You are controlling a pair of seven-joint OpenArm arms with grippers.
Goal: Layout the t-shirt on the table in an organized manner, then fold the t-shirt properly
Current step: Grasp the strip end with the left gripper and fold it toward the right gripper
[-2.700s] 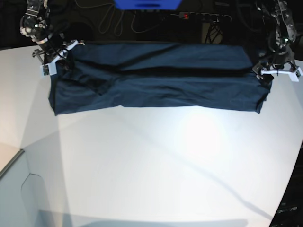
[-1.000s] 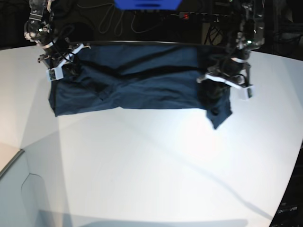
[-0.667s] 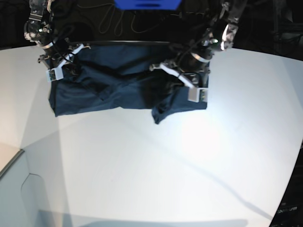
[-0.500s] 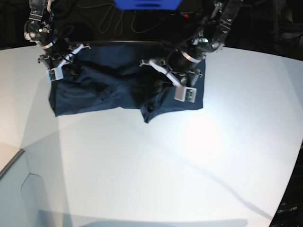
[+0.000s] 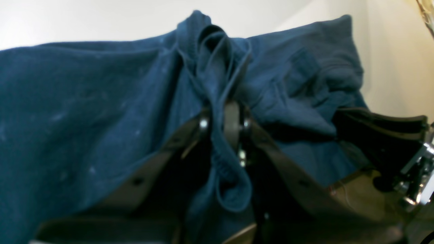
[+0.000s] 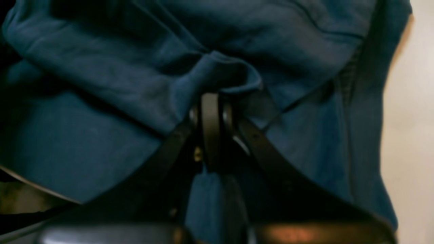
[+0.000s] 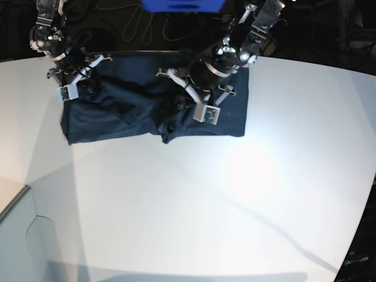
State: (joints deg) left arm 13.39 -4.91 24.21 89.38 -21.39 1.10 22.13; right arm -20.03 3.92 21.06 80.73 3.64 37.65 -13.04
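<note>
White surface [image 7: 194, 205] lies bare in front, the navy t-shirt [image 7: 117, 111] at its far edge. The left gripper [image 7: 187, 106], jaws pinching a bunched hem, has carried the shirt's end farther across toward the middle. The right gripper [image 7: 73, 79] still pinches the opposite corner, unmoved.

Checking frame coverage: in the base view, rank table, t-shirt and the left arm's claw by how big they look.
1. table, by far the largest.
2. t-shirt.
3. left claw, smallest, shut on the t-shirt.
</note>
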